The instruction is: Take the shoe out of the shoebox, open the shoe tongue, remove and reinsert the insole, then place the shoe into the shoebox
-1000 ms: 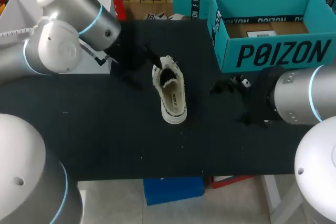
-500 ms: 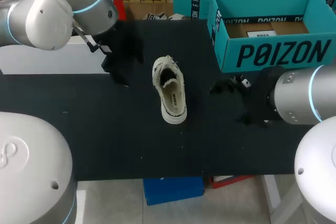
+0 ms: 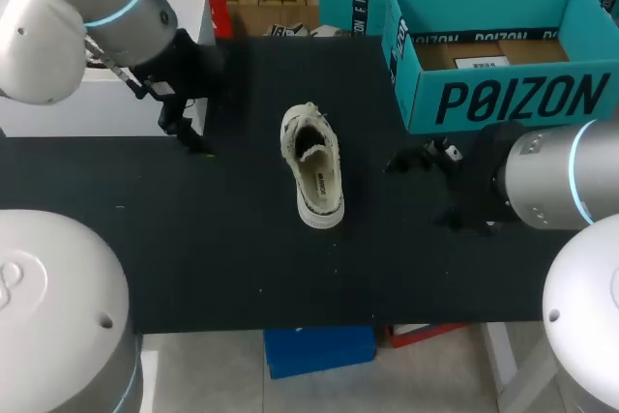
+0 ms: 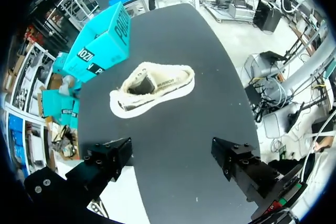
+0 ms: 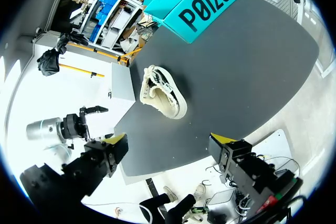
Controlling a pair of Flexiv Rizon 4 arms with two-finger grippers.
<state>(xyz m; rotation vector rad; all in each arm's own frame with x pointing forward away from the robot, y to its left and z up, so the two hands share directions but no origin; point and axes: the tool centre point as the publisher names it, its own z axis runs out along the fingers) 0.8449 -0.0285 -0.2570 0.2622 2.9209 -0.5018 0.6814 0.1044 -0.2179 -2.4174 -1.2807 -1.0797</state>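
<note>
Shoe (image 3: 313, 166) sitting on desk (image 3: 193, 239), looking light, soft upper, stiff sole; grabbing at heel collar seems best. My left gripper (image 4: 172, 150) and right gripper (image 5: 170, 141) hanging wide open, empty.

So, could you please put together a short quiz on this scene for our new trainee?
1. True or false: the shoe sits sole down on the table, outside the shoebox.
2. How do the left gripper and the right gripper stand? A) both open and empty B) both shut on the shoe C) one open, one shut
3. Short answer: which gripper is nearer the shoebox?
Key: 1 true; 2 A; 3 the right gripper.
</note>
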